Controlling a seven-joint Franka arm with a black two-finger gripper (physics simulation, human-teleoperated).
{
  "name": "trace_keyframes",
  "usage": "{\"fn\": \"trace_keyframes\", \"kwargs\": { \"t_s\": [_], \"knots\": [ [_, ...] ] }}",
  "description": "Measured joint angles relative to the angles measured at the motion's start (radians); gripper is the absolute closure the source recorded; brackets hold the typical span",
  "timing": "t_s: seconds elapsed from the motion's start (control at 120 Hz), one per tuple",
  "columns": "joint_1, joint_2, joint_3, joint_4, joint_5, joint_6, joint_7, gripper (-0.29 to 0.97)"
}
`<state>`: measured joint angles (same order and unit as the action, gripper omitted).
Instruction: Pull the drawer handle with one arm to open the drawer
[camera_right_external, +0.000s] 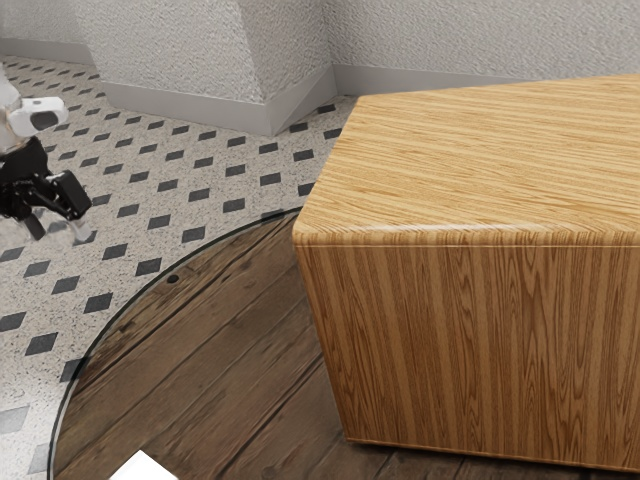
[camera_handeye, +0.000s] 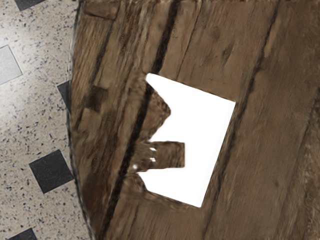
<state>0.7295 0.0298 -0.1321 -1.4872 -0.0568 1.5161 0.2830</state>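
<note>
Gripper (camera_right_external: 57, 222) at exterior view's far left, seen against floor (camera_right_external: 160, 140), fingers spread, nothing between them. Well apart from cabinet (camera_right_external: 480, 250). Cabinet light wood, on exterior view's right, standing on dark round table (camera_right_external: 210, 350). Small white object (camera_right_external: 142, 468) on table at lower edge. Floor pale, speckled, with black diamond tiles. Grey textured wall (camera_right_external: 180, 40) behind.

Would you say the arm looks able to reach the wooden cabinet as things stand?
Probably yes: the arm hangs apart from the cabinet, and nothing stands between them on the round table.
</note>
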Motion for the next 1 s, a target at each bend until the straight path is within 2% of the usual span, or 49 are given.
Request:
{"fn": "trace_keyframes", "kwargs": {
  "t_s": [0.167,0.217,0.267,0.308,0.5,0.6,0.683,0.717,0.792,0.883,0.95,1.0],
  "knots": [
    [-0.209,-0.003,0.002,0.002,-0.005,-0.007,-0.023,0.0],
    [-0.263,-0.01,0.0,0.058,-0.006,-0.007,0.004,0.0],
    [-0.304,-0.07,-0.006,0.127,-0.011,-0.008,0.049,0.0],
    [-0.331,-0.126,-0.007,0.15,-0.044,-0.014,0.084,0.0],
    [-0.262,-0.171,-0.016,0.207,-0.147,0.006,0.254,0.0],
    [-0.239,-0.129,-0.04,0.208,-0.181,0.039,0.276,0.0],
    [-0.268,-0.098,-0.062,0.176,-0.305,0.061,0.201,0.0],
    [-0.291,-0.09,-0.042,0.167,-0.327,0.049,0.153,0.0],
    [-0.293,-0.09,0.005,0.166,-0.269,0.031,0.129,0.01],
    [-0.233,-0.083,0.002,0.164,-0.217,0.014,0.241,0.0],
    [-0.184,-0.068,-0.09,0.165,-0.143,0.032,0.325,0.0],
    [-0.2,-0.051,-0.149,0.166,-0.104,0.06,0.382,0.0]
  ]
}}
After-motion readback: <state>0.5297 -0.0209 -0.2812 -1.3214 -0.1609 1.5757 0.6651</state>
